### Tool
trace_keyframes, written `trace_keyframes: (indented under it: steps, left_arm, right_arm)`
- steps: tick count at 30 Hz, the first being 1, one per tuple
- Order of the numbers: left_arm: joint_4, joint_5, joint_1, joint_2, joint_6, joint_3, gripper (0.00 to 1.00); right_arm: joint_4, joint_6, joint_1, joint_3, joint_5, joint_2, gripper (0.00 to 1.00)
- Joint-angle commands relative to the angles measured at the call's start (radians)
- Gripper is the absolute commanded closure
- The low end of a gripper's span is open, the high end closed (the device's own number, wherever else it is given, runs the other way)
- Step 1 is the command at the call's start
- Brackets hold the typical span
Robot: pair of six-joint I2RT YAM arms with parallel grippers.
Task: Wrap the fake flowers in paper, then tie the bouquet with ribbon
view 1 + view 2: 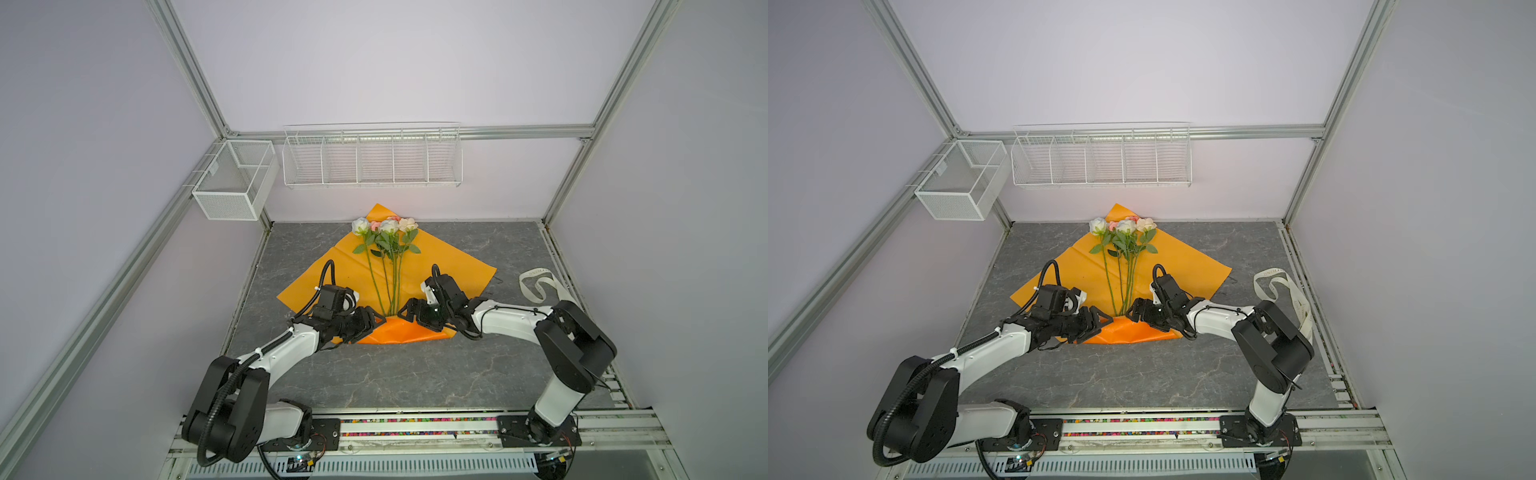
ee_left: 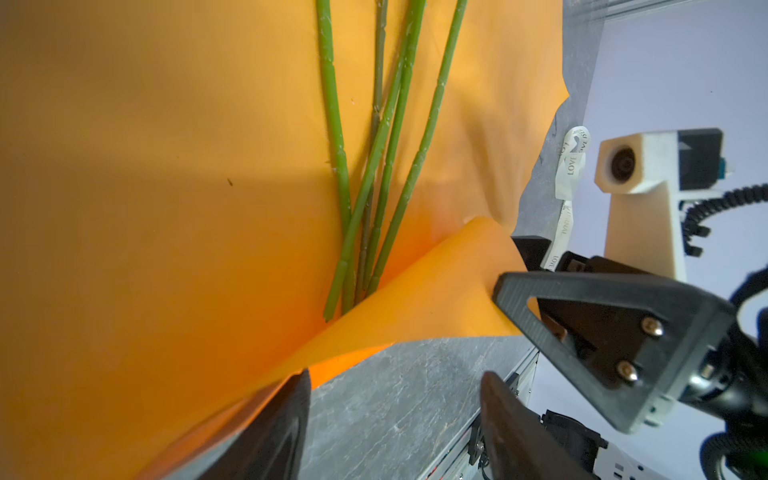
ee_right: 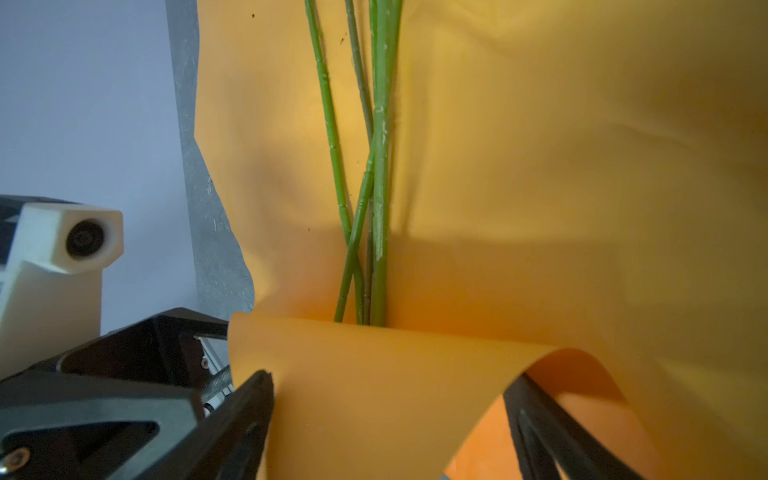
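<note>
Between the right gripper's (image 3: 390,376) wide-open fingers arches the orange paper sheet's (image 3: 582,145) flap, ungripped, hiding the bouquet of fake flowers' (image 3: 381,174) stem ends. The left gripper (image 2: 397,376) gapes empty beside it.

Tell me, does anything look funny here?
Yes. The near corner of the orange paper curls up over the stem ends of the bouquet of fake flowers instead of lying flat. The ribbon lies loose, off to the side.
</note>
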Motion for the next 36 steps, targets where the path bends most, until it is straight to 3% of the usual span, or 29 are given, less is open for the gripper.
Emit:
trace_keyframes:
  steps: [1, 5, 9, 11, 17, 19, 23, 28, 31, 36]
  left_arm:
    - [0.035, -0.034, -0.004, 0.044, 0.023, 0.034, 0.35]
    - [0.044, -0.044, -0.004, 0.074, 0.030, 0.034, 0.35]
    - [0.045, -0.037, -0.004, 0.087, 0.032, 0.039, 0.34]
    - [0.030, -0.043, -0.004, 0.082, 0.040, 0.041, 0.34]
    - [0.013, -0.044, -0.004, 0.070, 0.049, 0.042, 0.34]
    - [-0.007, -0.038, -0.004, 0.070, 0.054, 0.045, 0.35]
    - [-0.044, -0.036, -0.004, 0.035, 0.072, 0.030, 0.39]
    - [-0.081, -0.032, -0.003, 0.007, 0.087, 0.014, 0.53]
    - [-0.110, -0.062, -0.003, 0.006, 0.094, 0.004, 0.70]
    - [-0.121, -0.115, -0.002, 0.042, 0.086, -0.009, 0.79]
  right_arm:
    - [-0.061, -0.044, -0.005, -0.003, 0.043, -0.091, 0.10]
    - [-0.128, -0.091, -0.005, -0.009, 0.082, -0.167, 0.00]
    - [-0.148, -0.117, 0.016, -0.013, 0.067, -0.204, 0.01]
    - [-0.159, -0.134, 0.040, -0.003, 0.058, -0.195, 0.06]
    - [-0.277, -0.179, 0.115, 0.093, 0.095, -0.058, 0.58]
    - [-0.345, -0.196, 0.139, 0.138, 0.136, -0.006, 0.67]
    - [-0.442, -0.200, 0.141, 0.181, 0.177, 0.076, 0.77]
    - [-0.488, -0.201, 0.141, 0.193, 0.218, 0.110, 0.80]
    - [-0.495, -0.196, 0.140, 0.187, 0.224, 0.119, 0.80]
    - [-0.509, -0.207, 0.139, 0.201, 0.209, 0.143, 0.78]
